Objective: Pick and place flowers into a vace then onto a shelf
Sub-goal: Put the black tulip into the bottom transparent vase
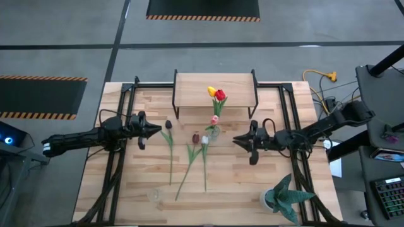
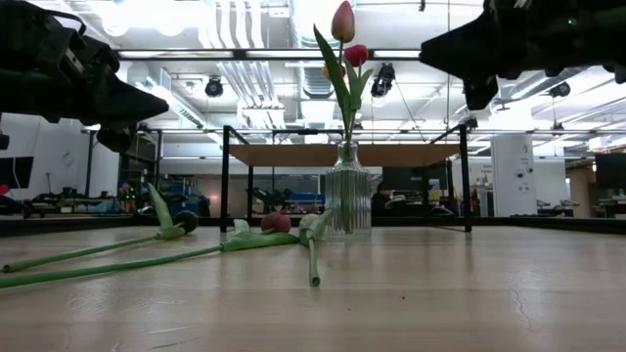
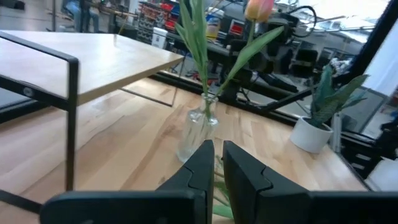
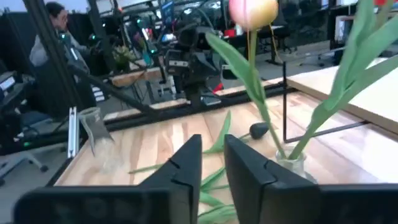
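At the centre of the desk (image 1: 240,183), just off the shelf's front edge, stands a clear ribbed glass vase (image 2: 346,200) holding three tulips: a yellow one (image 1: 212,91) and a red one (image 1: 220,95) whose heads overhang the shelf, and a pink one (image 1: 214,119) lower down. The shelf (image 1: 196,88) — a light-wood board on thin black legs — sits at 12 o'clock of the desk.

Three more tulips lie flat on the desk, at about 8 o'clock from the vase. A dark maroon one (image 1: 168,125) lies furthest toward the left arm, stem running toward 6 o'clock. A second dark-headed one (image 1: 196,136) lies close beside the vase, its stem slanting toward 7 o'clock. A white-headed one (image 1: 204,140) lies just beside it, stem running straight toward 6 o'clock. The low view shows all three resting on the wood, none lifted.

The left pincer (image 1: 156,130) hangs above the desk at 9 o'clock from the vase, pointing toward it, with the maroon tulip just beyond its tip; its fingers (image 3: 245,177) stand narrowly apart and hold nothing. The right pincer (image 1: 237,140) hangs at 3 o'clock from the vase, near it and pointing at it; its fingers (image 4: 249,171) show a narrow gap and carry nothing.

A spiky teal potted plant (image 1: 285,197) stands at 5 o'clock of the desk. A small empty glass (image 1: 154,195) stands at 7 o'clock — well apart from the vase. A person (image 4: 53,28) is seated in the room beyond, seen from the right wrist.
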